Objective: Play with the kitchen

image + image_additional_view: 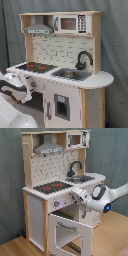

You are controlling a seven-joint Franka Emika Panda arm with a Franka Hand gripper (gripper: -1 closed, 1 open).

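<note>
Kitchen (55,188) upright on wooden floor (112,235) before grey curtain (115,45), with hob (51,187), sink (85,178) and faucet (75,167) along its top, grey hood (38,27) above. Oven door (70,225) swung out sideways and open in the second exterior view. Hand (77,197) of the white arm (107,198) pressed close to the front edge just below the hob, above the open oven door. Whether clenched or released: cannot tell. Control panel and hob immediately ahead of the hand, toward the second exterior view's left; oven door directly beneath. Probably only a short reach forward or upward needed.
</note>
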